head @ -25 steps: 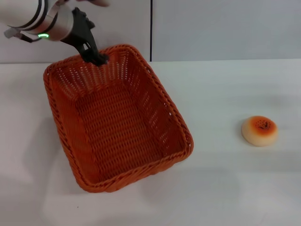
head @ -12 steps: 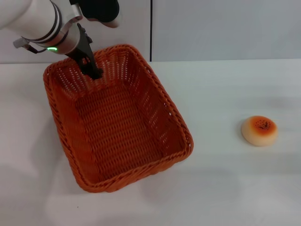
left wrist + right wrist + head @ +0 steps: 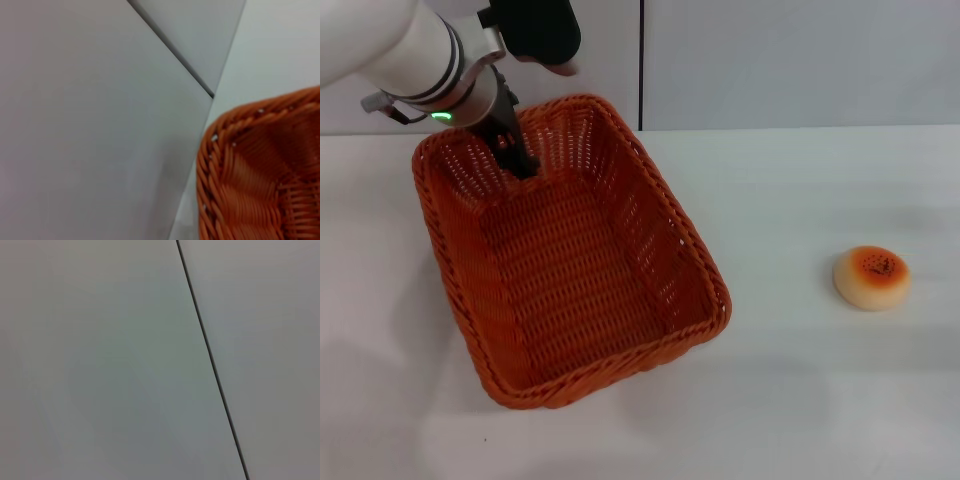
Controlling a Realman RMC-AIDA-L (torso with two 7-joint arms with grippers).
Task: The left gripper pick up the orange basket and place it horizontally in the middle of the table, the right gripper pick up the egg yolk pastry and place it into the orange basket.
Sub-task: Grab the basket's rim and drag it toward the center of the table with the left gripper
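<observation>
The orange basket [image 3: 580, 270] lies on the left half of the white table [image 3: 800, 180], its long side running diagonally from far left to near right. My left gripper [image 3: 518, 155] reaches down from the upper left to the inside of the basket's far wall, just below the braided rim. The left wrist view shows a corner of that rim [image 3: 210, 170] close up. The egg yolk pastry [image 3: 872, 277], round with a browned top, sits alone on the table's right side, well apart from the basket. My right gripper is out of view.
Grey wall panels [image 3: 800, 60] with a dark vertical seam stand behind the table. The right wrist view shows only such a panel and seam [image 3: 210, 360]. Bare tabletop lies between the basket and the pastry.
The left arm has come lower and slightly nearer, its gripper sinking from the far rim to inside the basket's far wall. Basket and pastry have not moved.
</observation>
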